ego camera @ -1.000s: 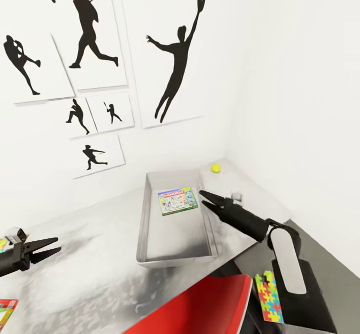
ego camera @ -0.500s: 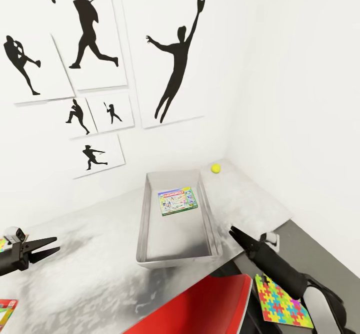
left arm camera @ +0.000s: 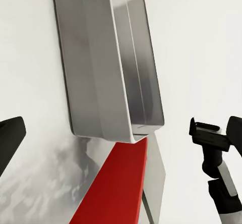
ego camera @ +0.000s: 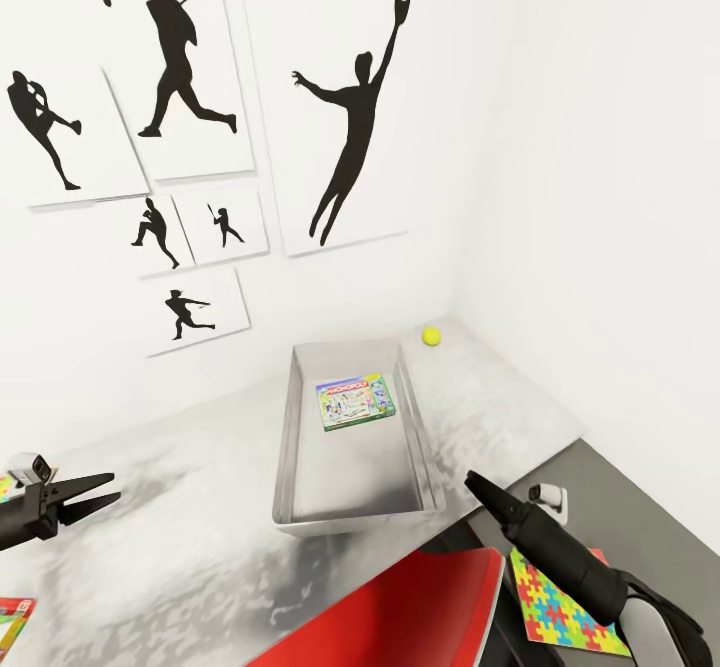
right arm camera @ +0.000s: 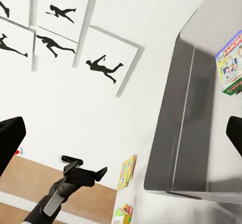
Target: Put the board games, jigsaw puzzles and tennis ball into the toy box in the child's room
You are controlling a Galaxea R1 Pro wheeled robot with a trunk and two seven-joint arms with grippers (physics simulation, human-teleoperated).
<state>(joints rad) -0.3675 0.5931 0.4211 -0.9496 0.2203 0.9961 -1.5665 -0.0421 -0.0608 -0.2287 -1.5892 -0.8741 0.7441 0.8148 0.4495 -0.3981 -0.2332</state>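
Multicoloured jigsaw puzzle (ego camera: 560,602) beneath right tool (ego camera: 478,487)

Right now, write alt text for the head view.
A grey metal toy box on a silver table holds one green board game; a yellow tennis ball lies beyond it. Both black grippers, left and right, flank the box.

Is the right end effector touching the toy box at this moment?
Apart. The head view shows the right end effector past the toy box's near corner, with bare table between them.
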